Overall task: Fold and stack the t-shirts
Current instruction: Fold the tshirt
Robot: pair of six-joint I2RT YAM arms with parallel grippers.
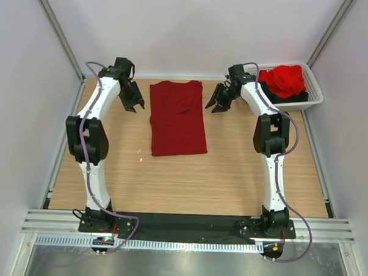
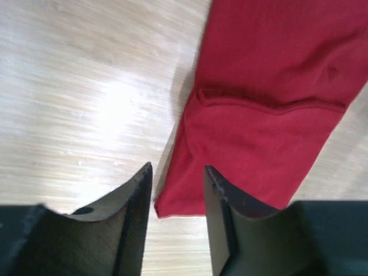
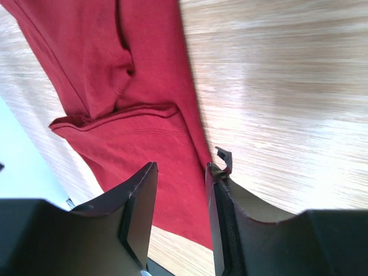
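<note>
Your dark crimson t-shirt [image 1: 177, 118] lay flat on the pale wood-grain table [image 1: 231, 177], folded into a long soft rectangle with a hemmed sleeve tucked across its far end. Your left gripper [image 1: 132, 104] hung just beside its far left corner and your right gripper [image 1: 218, 104] beside its far right edge. Both pairs of hard black jaws stood partly apart, gripping nothing. A crumpled brighter red shirt [image 1: 283, 79] and a black shirt [image 1: 296, 97] sat in the white latticed basket [image 1: 314, 95].
</note>
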